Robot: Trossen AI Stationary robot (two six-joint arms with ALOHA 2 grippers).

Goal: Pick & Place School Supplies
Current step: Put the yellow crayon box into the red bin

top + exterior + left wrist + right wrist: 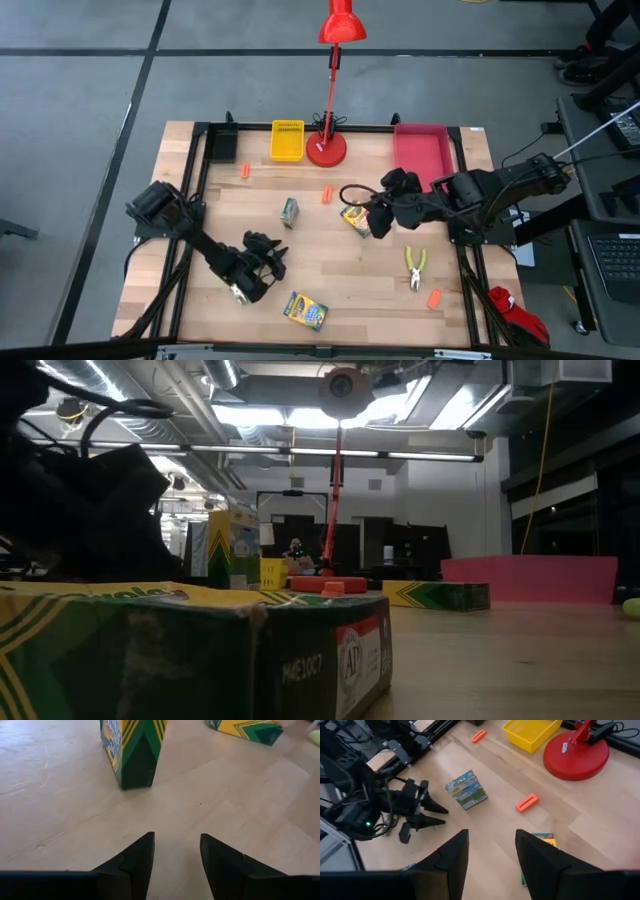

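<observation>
The left hand [262,262] sits low on the counter [330,290], fingers apart and empty, lined up toward the upright crayon box [289,211] at its one o'clock. The right hand [381,214] hovers open over another crayon box [355,218], likely readying a grasp.

At the bench's [330,270] far edge we see a black tray [222,147], a yellow tray [287,140] and a pink tray [422,148]. A red desk lamp [327,148] stands between yellow and pink.
</observation>
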